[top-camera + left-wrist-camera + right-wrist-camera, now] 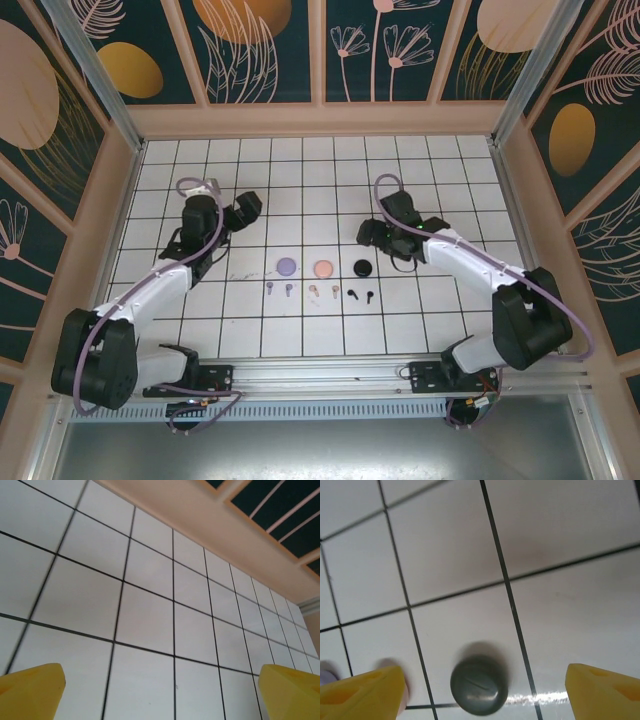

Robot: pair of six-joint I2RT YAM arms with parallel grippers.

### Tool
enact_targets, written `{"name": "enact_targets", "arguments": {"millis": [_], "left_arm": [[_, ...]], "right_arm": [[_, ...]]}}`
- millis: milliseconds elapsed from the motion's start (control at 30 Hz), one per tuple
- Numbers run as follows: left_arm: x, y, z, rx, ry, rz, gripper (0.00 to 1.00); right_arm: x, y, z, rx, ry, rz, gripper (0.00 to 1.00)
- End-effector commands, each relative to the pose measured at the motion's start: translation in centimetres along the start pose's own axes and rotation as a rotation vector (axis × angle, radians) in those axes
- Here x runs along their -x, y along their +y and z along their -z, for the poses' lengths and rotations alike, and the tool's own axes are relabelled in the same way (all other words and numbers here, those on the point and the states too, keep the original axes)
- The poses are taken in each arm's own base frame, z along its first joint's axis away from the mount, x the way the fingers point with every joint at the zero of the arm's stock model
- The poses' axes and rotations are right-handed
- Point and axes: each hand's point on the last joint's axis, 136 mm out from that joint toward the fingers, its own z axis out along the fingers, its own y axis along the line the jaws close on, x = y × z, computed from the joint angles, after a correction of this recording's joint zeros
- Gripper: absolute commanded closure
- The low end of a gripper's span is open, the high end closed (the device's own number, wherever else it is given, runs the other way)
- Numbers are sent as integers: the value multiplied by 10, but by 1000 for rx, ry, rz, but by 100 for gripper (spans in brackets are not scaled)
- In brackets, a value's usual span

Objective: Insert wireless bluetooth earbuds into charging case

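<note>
Left gripper (245, 207), upper left of the top view: jaws spread wide, nothing between them, hanging over bare white tiles of the desk (300, 180). Well apart from the things lined up at frame centre. From the left wrist camera: yellow fingertips (32, 690) in the two bottom corners, far apart, with white tiles and dark grout lines between them. Pale wooden wall (210, 525) across the upper right of that frame.

Right gripper (368, 232), right of centre in the top view: likewise wide open and holding nothing, just up-frame of the black case (362, 267). From the right wrist camera: its own yellow tips in the bottom corners, the black case low in the frame between them, blurred, touching neither. Part of a pink disc tucked behind the left-hand tip, and a sliver of purple at the far left edge.

At centre of the top view, three round cases in a row across the tiles: purple case (286, 266) on the left, pink case (323, 269) in the middle, the black one on the right. Whether lids are up or down: cannot tell from above.

Just down-frame of the cases, a second row, all loose on the desk and outside any case: purple earbuds (269, 289) below the purple case, pink earbuds (312, 292) below the pink, black earbuds (352, 293) below the black. Two per colour, side by side, close but not touching. Too small for any detail beyond stem and head.
</note>
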Motion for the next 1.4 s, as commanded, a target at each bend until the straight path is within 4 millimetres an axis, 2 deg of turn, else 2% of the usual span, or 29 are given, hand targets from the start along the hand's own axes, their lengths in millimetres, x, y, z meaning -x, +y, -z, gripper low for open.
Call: {"name": "enact_targets", "arguments": {"millis": [0, 233, 433, 1067, 1367], "left_arm": [[-5, -8, -10, 32, 14, 9, 1], [-27, -30, -34, 19, 69, -39, 1], [-37, -43, -42, -7, 95, -58, 1], [-39, -44, -41, -25, 87, -67, 1], [-44, -37, -35, -14, 89, -58, 1]], "right_arm": [[-15, -7, -1, -71, 36, -66, 16], [-30, 0, -14, -103, 80, -73, 16], [-37, 5, -28, -127, 101, -80, 17], [-54, 9, -59, -170, 161, -59, 35], [-57, 6, -69, -186, 168, -34, 38]]}}
